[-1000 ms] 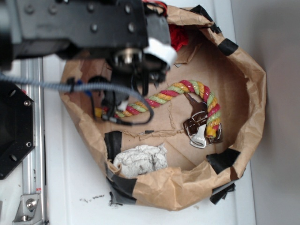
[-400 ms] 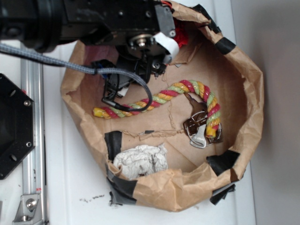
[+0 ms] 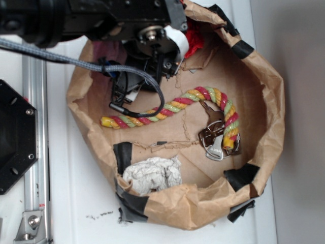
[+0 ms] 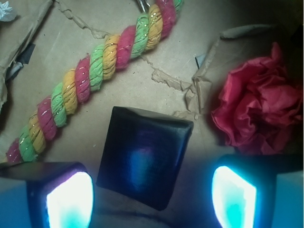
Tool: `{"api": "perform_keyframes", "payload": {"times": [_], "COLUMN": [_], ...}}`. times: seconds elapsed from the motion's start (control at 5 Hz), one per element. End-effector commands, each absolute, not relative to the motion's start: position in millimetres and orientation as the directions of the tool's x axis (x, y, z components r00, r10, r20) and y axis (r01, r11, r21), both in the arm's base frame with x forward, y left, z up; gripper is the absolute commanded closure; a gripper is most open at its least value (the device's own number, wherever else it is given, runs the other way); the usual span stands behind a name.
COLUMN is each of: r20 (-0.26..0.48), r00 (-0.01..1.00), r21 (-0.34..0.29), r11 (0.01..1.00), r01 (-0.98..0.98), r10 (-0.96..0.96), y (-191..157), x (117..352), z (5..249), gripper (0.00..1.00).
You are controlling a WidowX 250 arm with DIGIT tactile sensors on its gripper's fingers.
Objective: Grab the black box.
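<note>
The black box [image 4: 145, 156], a small glossy squarish case, lies flat on the brown paper in the wrist view. My gripper [image 4: 152, 199] is open just above it. One glowing fingertip [image 4: 69, 199] stands off the box's left side and the other fingertip [image 4: 235, 197] off its right, neither touching it. The box's near part lies between them. In the exterior view the arm [image 3: 147, 35] covers the box, at the upper left inside the paper bag [image 3: 266, 101].
A striped rope [image 4: 90, 78] lies just beyond the box, and a red fabric flower [image 4: 261, 114] sits to its right. The bag also holds a metal clasp [image 3: 213, 137] and crumpled white paper [image 3: 152, 173]. A black hexagonal plate [image 3: 15, 137] and rail [image 3: 35, 152] stand left.
The arm has shifted toward the bag's far rim, uncovering the left end of the rope. Nothing in the bag has moved.
</note>
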State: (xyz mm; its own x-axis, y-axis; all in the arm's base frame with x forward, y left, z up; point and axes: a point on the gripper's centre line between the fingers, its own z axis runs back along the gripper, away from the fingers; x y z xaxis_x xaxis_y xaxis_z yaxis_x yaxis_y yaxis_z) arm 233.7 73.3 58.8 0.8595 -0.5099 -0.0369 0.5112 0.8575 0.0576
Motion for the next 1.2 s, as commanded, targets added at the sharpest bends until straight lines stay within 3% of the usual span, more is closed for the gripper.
{"api": "perform_keyframes", "payload": {"times": [0.0,0.2,0.6,1.0], "r20": [-0.009,0.099,0.083,0.070], "r00": [0.862,0.899,0.929,0.937], "r21": [0.085,0.086,0.161,0.173], "r11": [0.859,0.903,0.925,0.930], "r01": [0.505,0.420,0.345,0.326], "r10": [-0.506,-0.428,-0.361,-0.341], "y": [78.2,60.7,54.7,66.9], "x": [234.4,218.5,226.2,244.9], "z": [67.2,52.7,27.3,31.3], "gripper": [0.00,0.00,0.00,0.00]}}
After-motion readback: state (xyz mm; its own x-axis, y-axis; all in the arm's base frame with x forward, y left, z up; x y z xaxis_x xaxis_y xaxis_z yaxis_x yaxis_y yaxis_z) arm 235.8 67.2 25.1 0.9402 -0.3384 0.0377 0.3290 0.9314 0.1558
